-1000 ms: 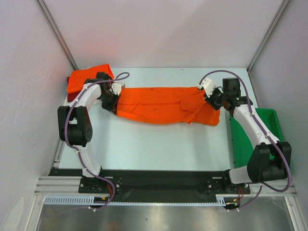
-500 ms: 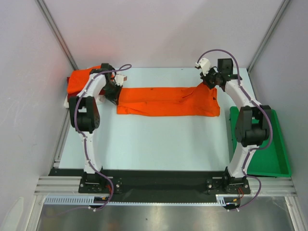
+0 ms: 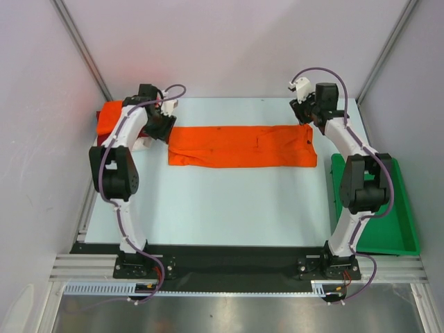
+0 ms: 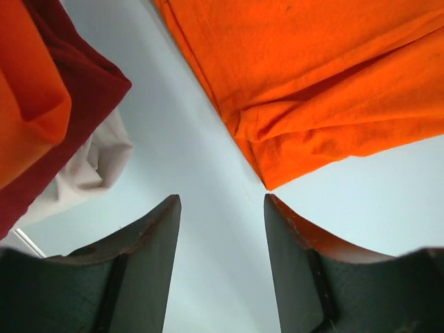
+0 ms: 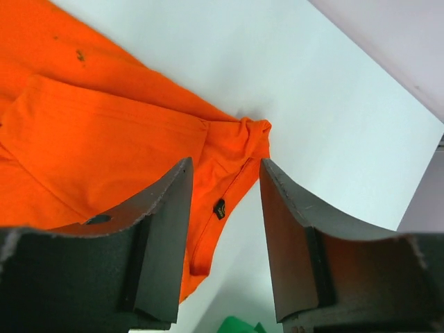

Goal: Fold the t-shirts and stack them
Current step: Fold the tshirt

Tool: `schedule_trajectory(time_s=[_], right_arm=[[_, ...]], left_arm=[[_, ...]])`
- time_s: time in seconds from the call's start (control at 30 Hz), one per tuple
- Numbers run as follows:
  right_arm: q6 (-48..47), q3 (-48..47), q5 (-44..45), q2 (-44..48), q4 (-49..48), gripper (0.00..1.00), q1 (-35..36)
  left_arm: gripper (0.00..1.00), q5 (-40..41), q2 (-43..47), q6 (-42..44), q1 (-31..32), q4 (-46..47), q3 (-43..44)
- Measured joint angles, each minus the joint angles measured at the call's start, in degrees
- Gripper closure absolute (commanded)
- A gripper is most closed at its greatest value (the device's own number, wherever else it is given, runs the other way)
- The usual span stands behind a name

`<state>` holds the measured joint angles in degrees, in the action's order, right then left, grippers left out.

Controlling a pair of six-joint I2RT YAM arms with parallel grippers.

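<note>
Orange t-shirt, right corner now flat.

A bright orange t-shirt lies flat, folded into a long band across the far surface, while an orange shirt, a dark red shirt and a white shirt sit heaped at its far left corner.

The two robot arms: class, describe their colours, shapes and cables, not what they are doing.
Both the left arm and right arm have rounded white links joined by bulky black joints. A thin purple cable loops along each one. The left gripper and right gripper each end in two dark, curved fingers that narrow towards the tip.
</note>
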<state>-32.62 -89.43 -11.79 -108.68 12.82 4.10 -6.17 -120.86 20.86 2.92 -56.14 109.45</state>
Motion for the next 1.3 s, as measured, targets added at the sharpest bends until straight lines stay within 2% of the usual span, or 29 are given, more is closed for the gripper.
schedule_trajectory(time_s=[0.13, 0.27, 0.6, 0.7, 0.77, 0.83, 0.87, 1.0, 1.3], right_arm=[[0.1, 2.5, -0.3, 2.4, -0.5, 0.52, 1.0], [0.0, 4.5, -1.4, 2.0, 0.6, 0.52, 3.2], [-0.5, 4.6, -2.6, -2.5, 1.9, 0.52, 4.9], [-0.6, 4.2, -2.5, -4.0, 1.9, 0.52, 4.7], [-0.7, 3.6, -2.3, -5.0, 1.8, 0.52, 4.6], [-0.7, 3.0, -2.1, -6.3, 1.8, 0.52, 4.5], [-0.7, 2.7, -2.0, -7.0, 1.8, 0.52, 4.5], [-0.9, 1.5, -1.8, -9.5, 1.6, 0.52, 4.4], [-2.4, 1.5, 0.0, -12.7, 0.2, 0.53, 4.0]], left_arm=[[0.50, 0.0, 6.4, 0.2, 1.1, 3.0, -8.5], [0.61, -0.3, 4.7, 0.2, 1.9, 2.9, -9.6], [0.61, -3.4, -4.5, 0.2, 1.7, 1.0, -6.8], [0.64, -4.2, -5.6, 0.1, 1.7, 0.6, -6.3], [0.72, -4.6, -6.4, 0.0, 1.7, 0.3, -5.9], [0.86, -4.8, -6.9, 0.0, 1.7, 0.3, -5.7], [0.99, -5.0, -7.2, -0.1, 1.7, 0.1, -5.6], [0.99, -5.7, -7.5, 0.2, 1.6, -0.3, -6.0], [1.00, -6.4, -3.5, 0.2, 1.0, -0.3, -12.9]])
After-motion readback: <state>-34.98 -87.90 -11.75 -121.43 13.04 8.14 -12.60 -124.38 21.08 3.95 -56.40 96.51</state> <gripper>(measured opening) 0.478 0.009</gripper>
